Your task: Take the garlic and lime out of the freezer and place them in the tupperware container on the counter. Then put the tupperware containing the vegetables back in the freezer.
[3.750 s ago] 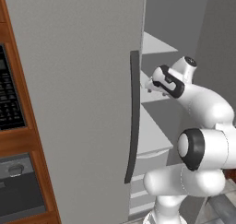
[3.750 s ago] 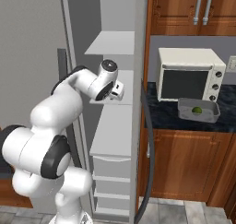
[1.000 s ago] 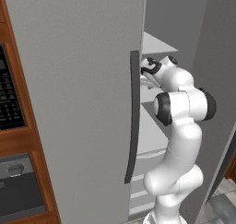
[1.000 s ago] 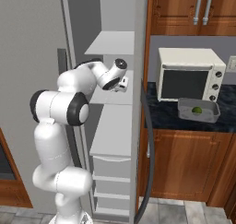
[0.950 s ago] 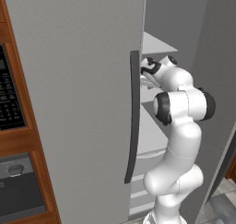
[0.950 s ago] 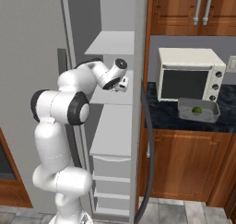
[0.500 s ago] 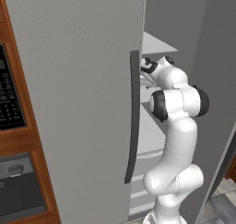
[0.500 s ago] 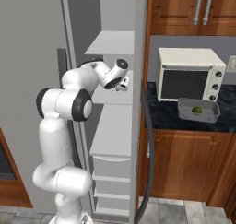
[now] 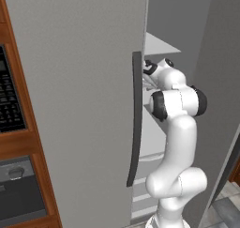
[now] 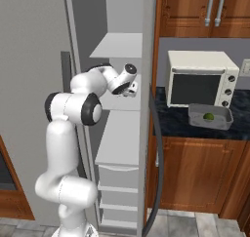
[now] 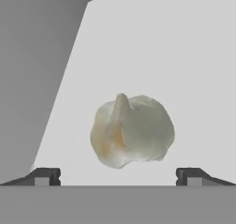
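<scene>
The garlic (image 11: 131,130), an off-white bulb with a short pointed tip, lies on a pale freezer shelf (image 11: 184,57), close ahead of my gripper (image 11: 117,176). The two dark fingertips (image 11: 45,176) stand wide apart, one on each side below the bulb, and nothing is between them. In the right base view my hand (image 10: 128,85) reaches into the open freezer (image 10: 119,50) at the middle shelf. The lime (image 10: 209,116) sits inside the tupperware container (image 10: 210,117) on the dark counter (image 10: 195,126). The left base view shows my hand (image 9: 151,71) behind the freezer door handle (image 9: 135,119).
A cream oven (image 10: 200,79) with a dark window stands on the counter behind the tub. Wooden cabinets (image 10: 195,175) lie below the counter. The grey freezer door (image 9: 75,105) stands at my left, and a second dark handle (image 10: 157,148) curves down at the right of the shelves.
The arm has reached a little further into the freezer, bringing the hand closer to the shelf. The jaws have stayed wide.
</scene>
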Robot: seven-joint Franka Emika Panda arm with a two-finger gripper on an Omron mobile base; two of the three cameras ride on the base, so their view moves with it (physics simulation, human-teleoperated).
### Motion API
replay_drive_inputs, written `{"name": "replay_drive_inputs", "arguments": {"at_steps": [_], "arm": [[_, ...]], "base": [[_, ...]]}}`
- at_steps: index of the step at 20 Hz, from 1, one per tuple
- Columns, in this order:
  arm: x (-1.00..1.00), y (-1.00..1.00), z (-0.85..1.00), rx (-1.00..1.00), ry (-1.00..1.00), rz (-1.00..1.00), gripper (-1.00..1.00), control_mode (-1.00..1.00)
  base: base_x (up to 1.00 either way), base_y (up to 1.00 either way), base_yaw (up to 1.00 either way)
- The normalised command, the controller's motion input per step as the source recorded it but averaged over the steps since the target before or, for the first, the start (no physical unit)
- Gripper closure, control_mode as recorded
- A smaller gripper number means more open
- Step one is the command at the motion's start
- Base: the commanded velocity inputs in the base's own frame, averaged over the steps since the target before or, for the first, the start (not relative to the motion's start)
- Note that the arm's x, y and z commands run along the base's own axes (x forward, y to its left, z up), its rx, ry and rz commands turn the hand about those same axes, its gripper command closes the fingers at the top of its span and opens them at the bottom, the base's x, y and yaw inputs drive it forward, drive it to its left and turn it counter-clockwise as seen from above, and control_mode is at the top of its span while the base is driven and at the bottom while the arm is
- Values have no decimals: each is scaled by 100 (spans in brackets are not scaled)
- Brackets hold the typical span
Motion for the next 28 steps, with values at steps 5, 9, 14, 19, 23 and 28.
{"name": "replay_drive_inputs", "arguments": {"at_steps": [5,9,14,19,23,28], "arm": [[26,0,-13,0,0,0,-100,-100],[22,0,-14,0,0,0,-100,-100],[21,0,-9,0,0,0,-100,-100],[14,0,-7,0,0,0,-100,-100],[-3,6,-15,0,2,0,100,-100],[-44,7,-23,0,5,0,100,-100]], "base": [[0,0,0],[0,0,0],[0,0,0],[0,0,0],[0,0,0],[0,0,0]]}}
